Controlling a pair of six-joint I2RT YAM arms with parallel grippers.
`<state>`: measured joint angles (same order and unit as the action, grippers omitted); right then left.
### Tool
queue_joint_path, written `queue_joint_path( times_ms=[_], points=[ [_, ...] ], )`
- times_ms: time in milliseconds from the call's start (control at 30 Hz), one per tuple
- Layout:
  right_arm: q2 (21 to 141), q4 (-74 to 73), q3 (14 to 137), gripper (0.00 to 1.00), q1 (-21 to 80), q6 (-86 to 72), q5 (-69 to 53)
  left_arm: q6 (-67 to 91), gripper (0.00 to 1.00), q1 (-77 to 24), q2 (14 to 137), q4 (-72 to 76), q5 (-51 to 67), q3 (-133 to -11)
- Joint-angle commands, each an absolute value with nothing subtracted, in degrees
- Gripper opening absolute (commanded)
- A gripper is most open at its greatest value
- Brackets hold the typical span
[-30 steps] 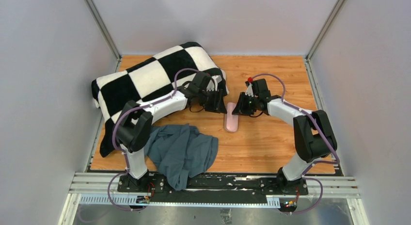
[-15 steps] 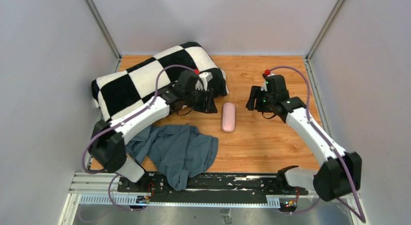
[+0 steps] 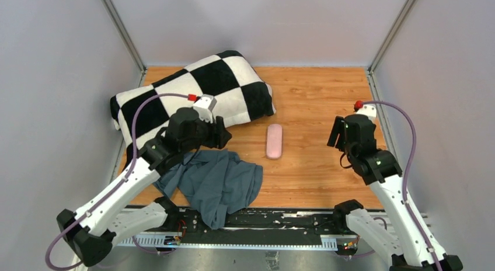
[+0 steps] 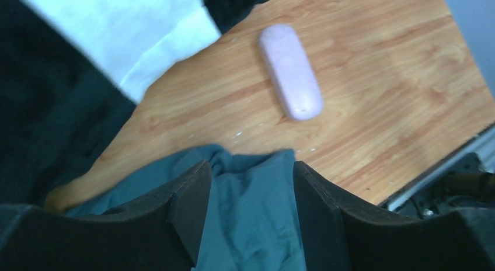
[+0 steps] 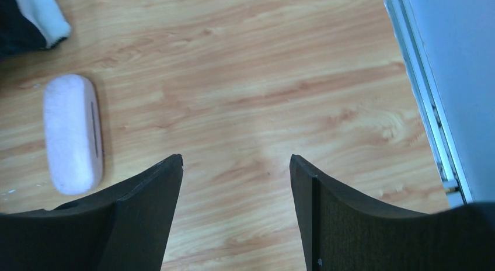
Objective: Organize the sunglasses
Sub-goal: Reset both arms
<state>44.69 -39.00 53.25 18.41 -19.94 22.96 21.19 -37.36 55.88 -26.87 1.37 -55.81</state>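
Far left, the checkered blanket (image 3: 192, 93) is lying bunched up on the wooden tabletop (image 3: 315, 101). The left gripper (image 4: 248, 172) is hovering over the teal cloth (image 3: 219, 180) with its jaws spread apart, gripping nothing. Mid-table, the pink case (image 3: 274, 141) is sitting closed and flat, apart from both arms. Sunglasses aren't showing in any view, so can't tell where they are. Over on the right, the right gripper (image 5: 236, 160) is hanging wide apart over bare wood, also empty.

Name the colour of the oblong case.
The case is pale pink, clearest in the top external view.
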Motion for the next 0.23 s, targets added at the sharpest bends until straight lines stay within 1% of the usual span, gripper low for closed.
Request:
queue_joint_path(
  times_ms=[0,200],
  points=[
    [40.1,-42.3,48.7,0.73,19.2,-23.8,28.7,21.6,0.60,-37.5,48.9,-26.6,-9.1,-49.5],
    [38.0,-41.9,47.5,0.71,19.2,-25.1,28.9,23.4,0.60,-37.6,43.6,-24.2,-12.6,-46.7]
  ],
)
